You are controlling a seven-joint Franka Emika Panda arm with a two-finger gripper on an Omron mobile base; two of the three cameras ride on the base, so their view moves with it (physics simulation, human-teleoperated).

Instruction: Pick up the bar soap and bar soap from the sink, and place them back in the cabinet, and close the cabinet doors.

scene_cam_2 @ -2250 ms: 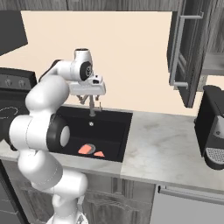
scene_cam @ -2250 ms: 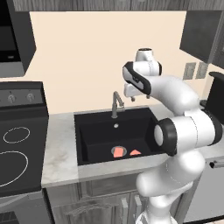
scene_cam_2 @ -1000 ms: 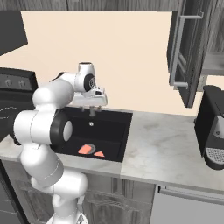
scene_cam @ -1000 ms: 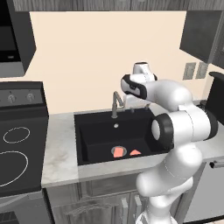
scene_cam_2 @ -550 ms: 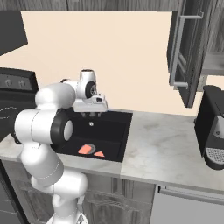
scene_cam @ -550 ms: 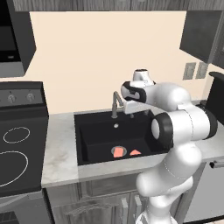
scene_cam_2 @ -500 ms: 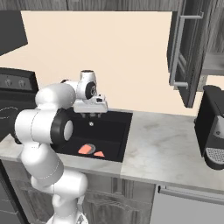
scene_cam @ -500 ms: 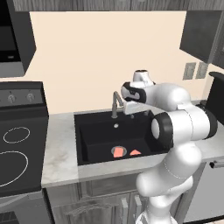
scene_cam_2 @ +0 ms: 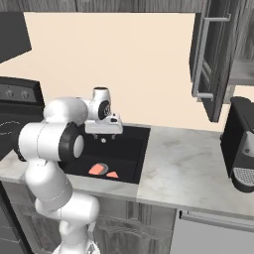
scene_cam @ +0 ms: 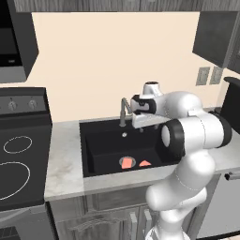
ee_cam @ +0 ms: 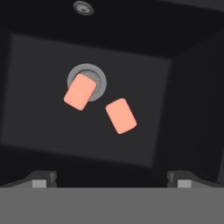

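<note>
Two salmon-orange bar soaps lie on the floor of the black sink (scene_cam: pixel 101 140) (scene_cam_2: pixel 134 149) (ee_cam: pixel 39 65). One soap (ee_cam: pixel 80 92) (scene_cam: pixel 126 162) (scene_cam_2: pixel 96 168) rests partly over the round silver drain (ee_cam: pixel 86 81). The other soap (ee_cam: pixel 121 116) (scene_cam: pixel 145 163) (scene_cam_2: pixel 112 174) lies just beside it, apart. My gripper (scene_cam: pixel 140 130) (scene_cam_2: pixel 103 140) (ee_cam: pixel 112 179) hangs over the basin, pointing down, open, with nothing between its fingertips (ee_cam: pixel 43 178). The dark wall cabinet (scene_cam_2: pixel 243 72) stands up to the right, with a door (scene_cam_2: pixel 203 54) (scene_cam: pixel 213 30) swung open.
A grey gooseneck faucet (scene_cam: pixel 123 110) rises at the sink's back edge, close beside my hand. A black stovetop (scene_cam: pixel 16 159) sits to the left. A dark coffee machine (scene_cam_2: pixel 240 144) stands on the marble counter (scene_cam_2: pixel 183 168) to the right, below the cabinet.
My hand has come down from above the faucet to just over the sink basin. The soaps have not moved.
</note>
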